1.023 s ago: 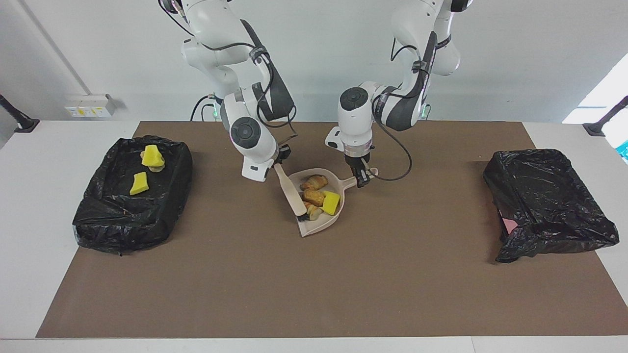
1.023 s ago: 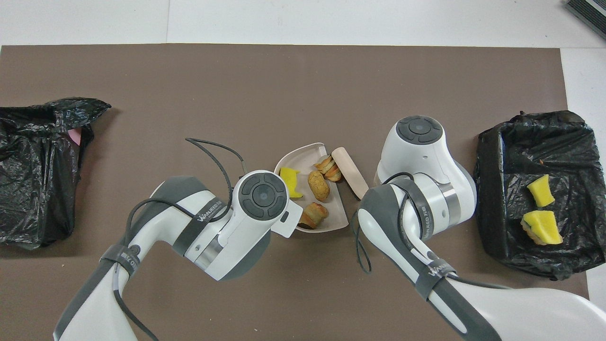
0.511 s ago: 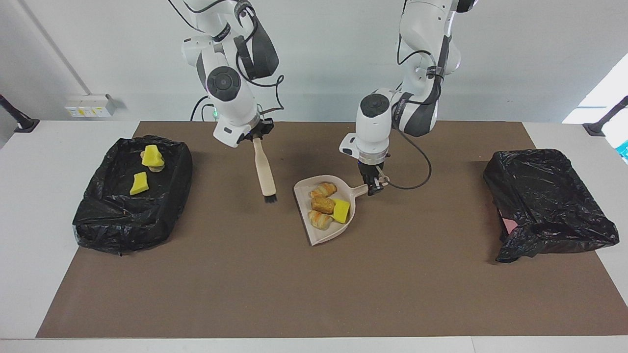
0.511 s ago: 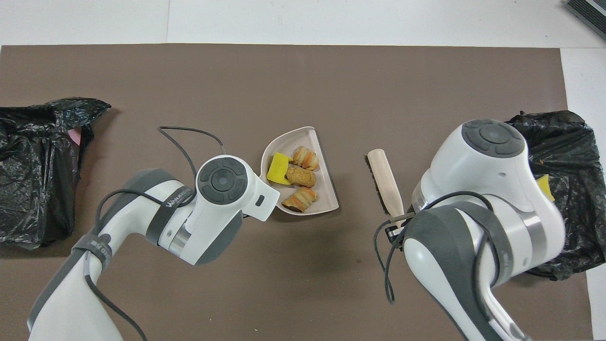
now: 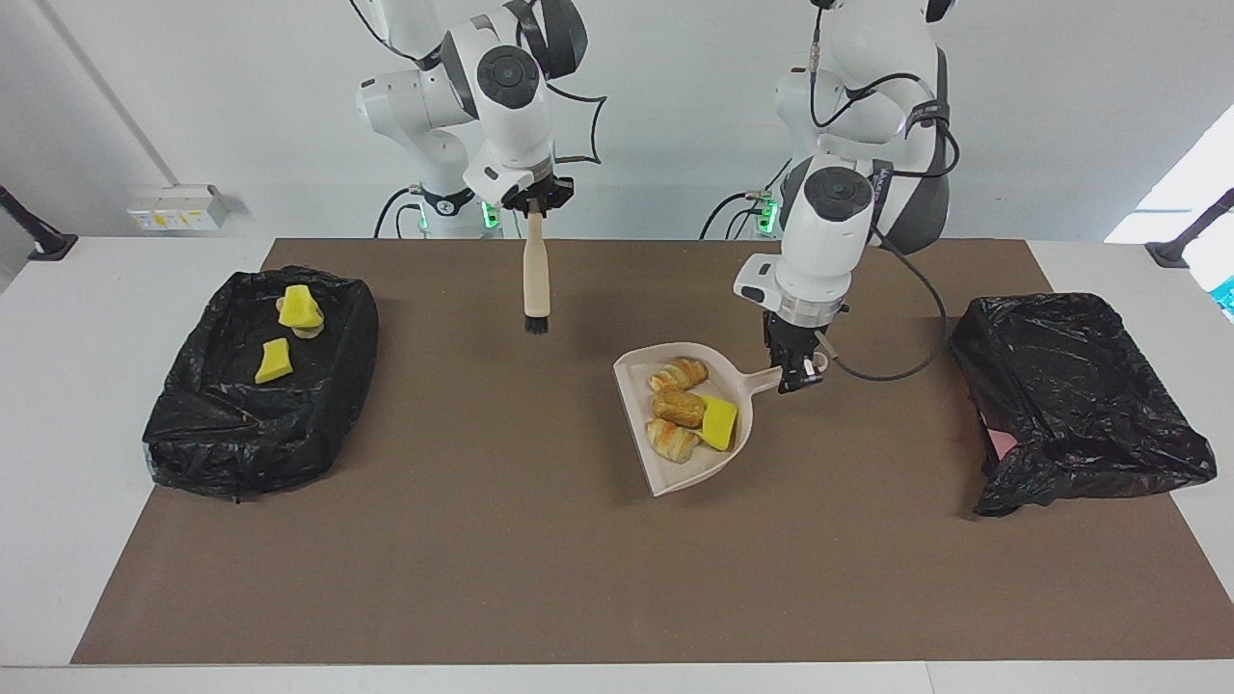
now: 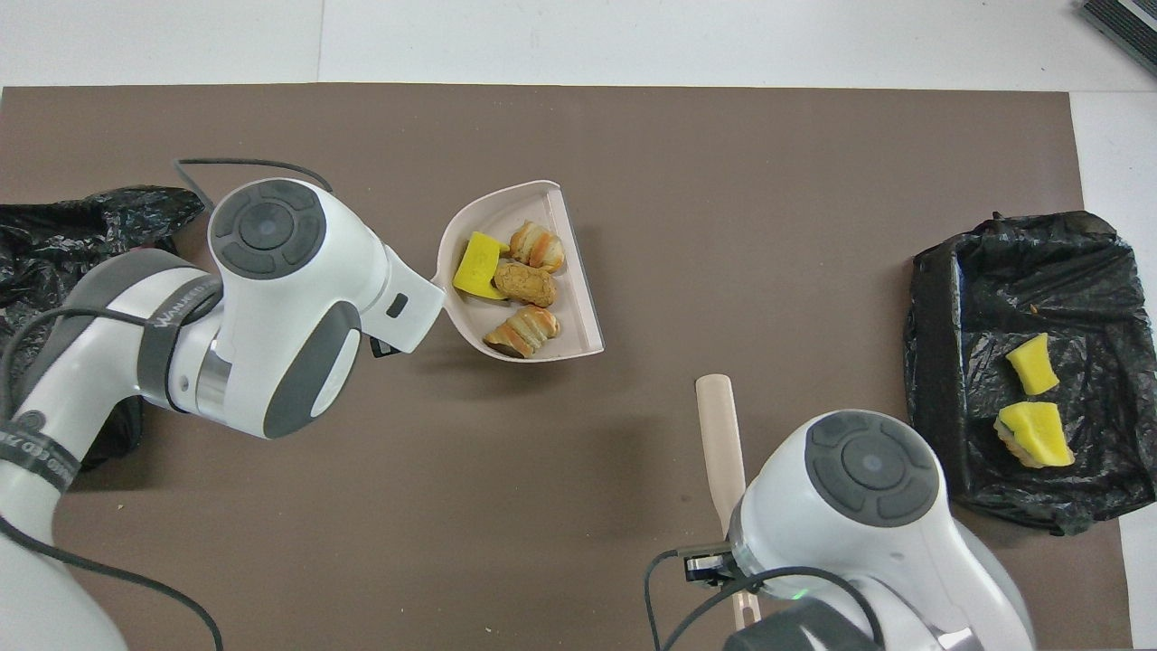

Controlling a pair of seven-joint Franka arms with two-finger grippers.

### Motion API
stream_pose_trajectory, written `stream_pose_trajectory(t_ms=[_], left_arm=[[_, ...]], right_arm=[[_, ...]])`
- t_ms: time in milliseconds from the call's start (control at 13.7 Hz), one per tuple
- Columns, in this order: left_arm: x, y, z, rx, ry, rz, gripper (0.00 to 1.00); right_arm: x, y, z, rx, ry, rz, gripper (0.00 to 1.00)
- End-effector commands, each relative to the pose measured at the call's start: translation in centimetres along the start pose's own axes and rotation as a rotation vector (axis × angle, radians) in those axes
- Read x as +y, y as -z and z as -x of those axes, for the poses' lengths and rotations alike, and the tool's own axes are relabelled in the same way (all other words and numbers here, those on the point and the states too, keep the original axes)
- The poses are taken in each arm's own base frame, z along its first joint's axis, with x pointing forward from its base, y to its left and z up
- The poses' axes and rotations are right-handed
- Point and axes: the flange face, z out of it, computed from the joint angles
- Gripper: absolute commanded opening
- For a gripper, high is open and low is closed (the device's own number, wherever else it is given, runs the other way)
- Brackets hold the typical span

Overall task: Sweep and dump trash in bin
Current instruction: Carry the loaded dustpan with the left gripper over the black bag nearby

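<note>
My left gripper is shut on the handle of the beige dustpan, which hangs just above the middle of the mat. In the pan lies trash: a yellow sponge piece and three bread lumps. My right gripper is shut on the handle of the beige hand brush, which hangs bristles down above the mat. The black-lined bin at the right arm's end holds two yellow sponge pieces. In the overhead view the arms' wrists hide both grippers.
A second bin wrapped in a black bag stands at the left arm's end of the table. A brown mat covers the table between the two bins.
The brush has left the dustpan; my right gripper raised it and drew it back toward the robots. My left gripper carried the loaded dustpan toward the left arm's end.
</note>
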Motion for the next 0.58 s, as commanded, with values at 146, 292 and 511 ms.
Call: stream_pose_trajectory(t_ms=[146,292,511], left_arm=[[-4.5,5.2,6.1,0.017,-0.033,0.006,0.0],[-6.4,6.4,10.2,0.035,-0.004,0.014,0.0],[-8.6,6.4,17.1,0.056,0.027,0.025,0.0]], right_arm=[[-2.6,-4.9,1.5,0.063,-0.028,-0.026,0.0],[-3.9,-7.9,1.8,0.101,-0.045,-0.026,0.0],[-4.7,-10.3,2.4,0.113,-0.058,-0.017,0.0]])
